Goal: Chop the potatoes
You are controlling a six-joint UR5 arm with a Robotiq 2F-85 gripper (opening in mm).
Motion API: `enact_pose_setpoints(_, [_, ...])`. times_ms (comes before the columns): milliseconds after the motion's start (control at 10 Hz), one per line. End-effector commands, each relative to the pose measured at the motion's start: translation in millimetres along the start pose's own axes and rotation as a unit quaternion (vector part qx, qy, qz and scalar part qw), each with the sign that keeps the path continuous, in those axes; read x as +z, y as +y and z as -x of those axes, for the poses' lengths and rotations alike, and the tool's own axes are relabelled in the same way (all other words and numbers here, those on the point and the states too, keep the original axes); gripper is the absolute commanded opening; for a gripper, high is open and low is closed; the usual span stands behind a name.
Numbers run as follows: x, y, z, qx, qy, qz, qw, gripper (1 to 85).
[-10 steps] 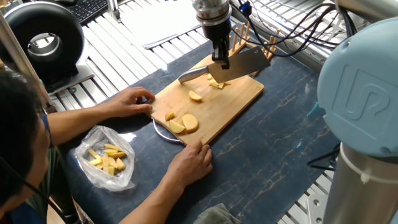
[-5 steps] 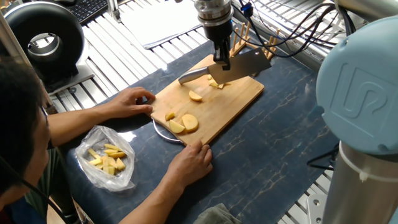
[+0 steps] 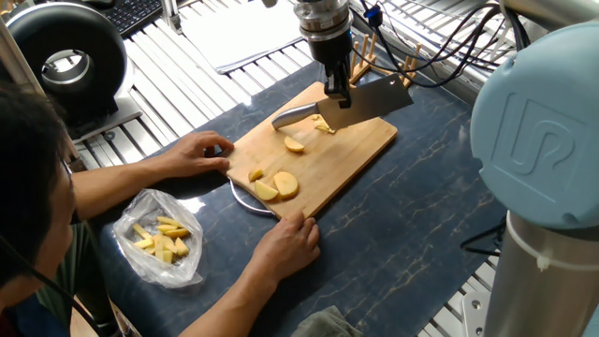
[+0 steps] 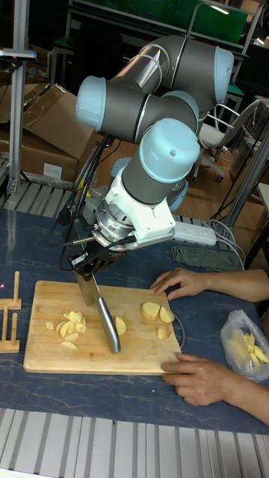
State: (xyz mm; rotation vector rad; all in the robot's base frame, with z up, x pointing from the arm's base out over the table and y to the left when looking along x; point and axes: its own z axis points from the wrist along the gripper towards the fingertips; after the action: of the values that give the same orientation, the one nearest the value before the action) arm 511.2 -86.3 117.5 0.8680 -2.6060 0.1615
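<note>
On the wooden cutting board (image 3: 367, 148) (image 4: 45, 360) lie the potatoes: a pile of small chopped pieces (image 3: 324, 124) (image 4: 70, 326) under the blade, one chunk (image 3: 294, 145) (image 4: 119, 325) mid-board, and larger slices (image 3: 278, 185) (image 4: 154, 311) at the person's end. My gripper (image 3: 337, 91) (image 4: 86, 270) is shut on a cleaver-style knife (image 3: 372, 101) (image 4: 90, 290). It holds the knife by the blade's spine, over the chopped pile. The steel handle (image 3: 294, 114) (image 4: 110, 330) points toward the person.
A person's two hands (image 3: 200, 150) (image 3: 286, 245) hold the board's near end. A clear plastic bag (image 3: 161, 239) (image 4: 245, 347) with yellow pieces lies beside them. A wooden rack (image 3: 374, 51) (image 4: 9, 314) stands past the board's far end. A curved metal handle (image 3: 245, 200) shows at the board's near end.
The knife and gripper have shifted slightly to the right over the chopped pile. The hands and potato pieces have not moved.
</note>
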Motion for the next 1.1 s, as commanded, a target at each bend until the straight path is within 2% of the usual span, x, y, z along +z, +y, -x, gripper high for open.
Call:
enact_pose_setpoints(0, [1.6, 1.9, 0.0, 0.004, 0.005, 0.003, 1.0, 1.0])
enact_pose_setpoints(1000, [6.8, 4.5, 0.0, 0.009, 0.014, 0.006, 0.9998, 1.0])
